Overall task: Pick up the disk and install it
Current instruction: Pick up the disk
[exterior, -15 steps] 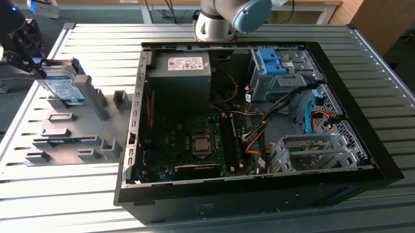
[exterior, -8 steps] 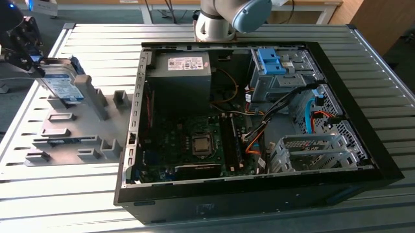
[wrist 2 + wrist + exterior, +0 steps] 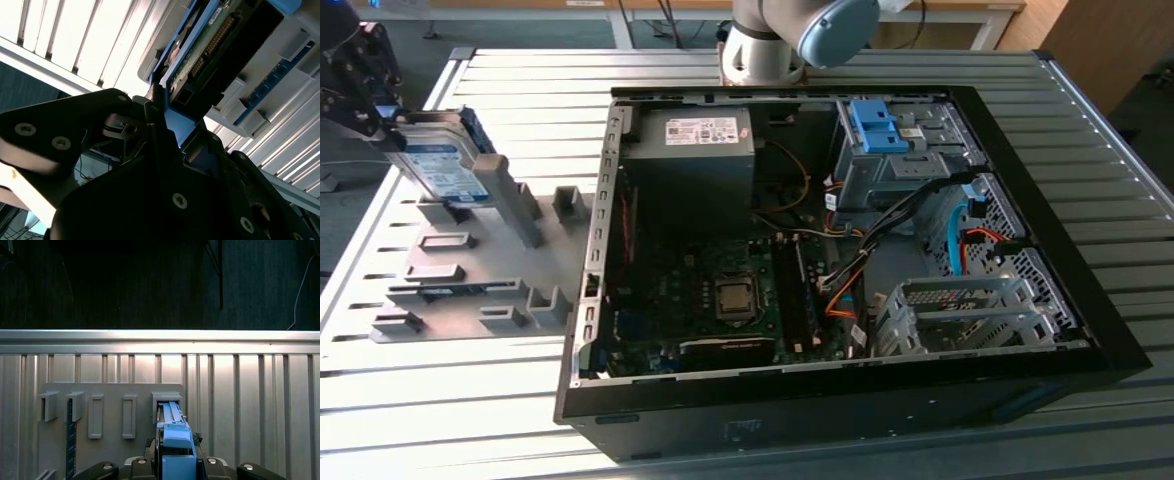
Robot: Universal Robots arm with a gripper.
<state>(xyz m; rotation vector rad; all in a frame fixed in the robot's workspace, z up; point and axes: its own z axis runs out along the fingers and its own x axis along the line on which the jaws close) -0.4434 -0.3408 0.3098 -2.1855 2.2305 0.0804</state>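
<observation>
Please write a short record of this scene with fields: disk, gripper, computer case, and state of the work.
disk: upright in the grey holder, at the exterior view's left
gripper: shut on the disk's blue frame
computer case: open, on the slatted table, beside the grey holder
state of work: disk gripped, not yet in the case
</observation>
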